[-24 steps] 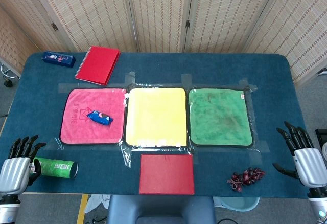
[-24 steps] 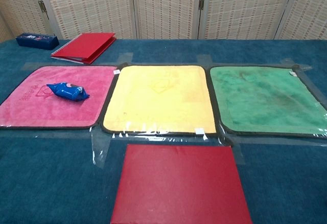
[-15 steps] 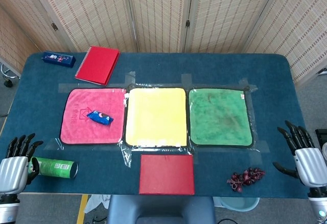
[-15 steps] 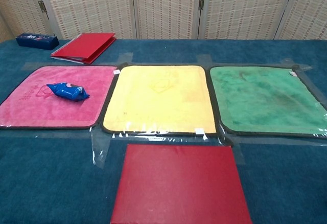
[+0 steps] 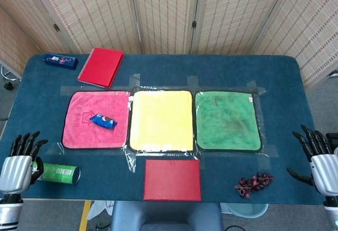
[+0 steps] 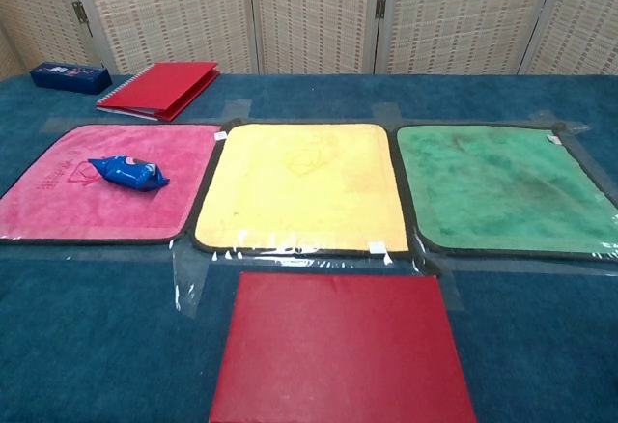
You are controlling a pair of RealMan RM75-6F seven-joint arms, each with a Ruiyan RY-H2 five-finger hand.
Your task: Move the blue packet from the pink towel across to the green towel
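Lying on the pink towel [image 5: 96,121], toward its right half and a little far of its middle, the packet [image 5: 103,121] is seen untouched; the move to the green towel [image 5: 228,120] is judged not yet begun. The packet's long axis runs roughly left-right, tilted so that its right end sits slightly nearer in the head view. It is a small, glossy blue pouch, puffed in the middle and pinched at its ends, with a patch of red and white print on top; it is judged light and crinkly, likely to slip under a loose hold.

The left hand [image 5: 17,167] is held off the near left corner of the table, fingers spread and holding nothing. From it the packet lies to the right and farther away, with the near edge of the pink towel between them. A green can [image 5: 58,172] lies on its side just right of this hand, well below it and not touching it. The right hand [image 5: 323,162] is held off the near right edge, fingers likewise apart and empty, with the yellow towel [image 5: 161,119] and the green towel both between it and the packet.

The left hand is therefore much the nearer, and a reach up and to the right is judged the natural approach, closing across the packet's short width. Neither hand shows in the chest view.
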